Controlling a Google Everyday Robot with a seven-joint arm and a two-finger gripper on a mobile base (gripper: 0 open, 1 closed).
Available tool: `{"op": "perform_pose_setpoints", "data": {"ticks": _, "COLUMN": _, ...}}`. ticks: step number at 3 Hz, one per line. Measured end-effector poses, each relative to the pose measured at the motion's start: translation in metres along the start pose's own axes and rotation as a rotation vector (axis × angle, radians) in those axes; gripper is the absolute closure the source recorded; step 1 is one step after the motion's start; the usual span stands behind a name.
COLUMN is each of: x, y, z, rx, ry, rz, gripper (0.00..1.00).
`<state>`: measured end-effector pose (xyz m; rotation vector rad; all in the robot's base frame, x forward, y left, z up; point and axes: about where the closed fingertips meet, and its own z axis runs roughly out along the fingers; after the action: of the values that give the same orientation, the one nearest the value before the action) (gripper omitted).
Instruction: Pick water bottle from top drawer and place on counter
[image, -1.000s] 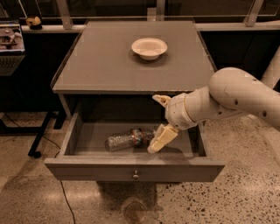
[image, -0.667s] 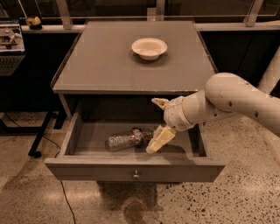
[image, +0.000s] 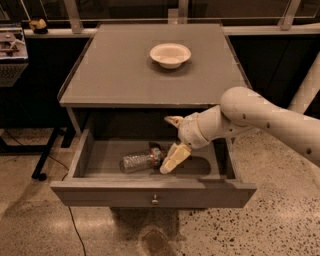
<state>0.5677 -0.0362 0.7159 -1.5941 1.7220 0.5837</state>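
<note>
The water bottle (image: 140, 159) lies on its side inside the open top drawer (image: 152, 192), left of centre, cap end pointing right. My gripper (image: 169, 145) reaches into the drawer from the right, just right of the bottle's cap end and a little above it. Its fingers are spread wide, one finger (image: 173, 159) low beside the bottle, the other (image: 173, 120) up near the counter's front edge. It holds nothing. The counter (image: 115, 75) is the grey top of the cabinet above the drawer.
A white bowl (image: 170, 54) sits on the counter toward the back right. A dark stand with a laptop (image: 12, 60) is at the left. A cable (image: 70, 215) runs over the speckled floor. A railing runs along the back.
My gripper has moved a little to the left, closer to the bottle's cap end. The bottle has not moved.
</note>
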Motion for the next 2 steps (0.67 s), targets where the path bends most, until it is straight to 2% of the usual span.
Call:
{"op": "perform_pose_setpoints", "data": {"ticks": 1, "x": 0.000, "y": -0.010, "z": 0.015, "rx": -0.029, "ry": -0.016, "rz": -0.005, "gripper": 0.00}}
{"op": "perform_pose_setpoints", "data": {"ticks": 2, "x": -0.002, "y": -0.018, "z": 0.027, "rx": -0.037, "ry": -0.018, "rz": -0.009, "gripper": 0.00}}
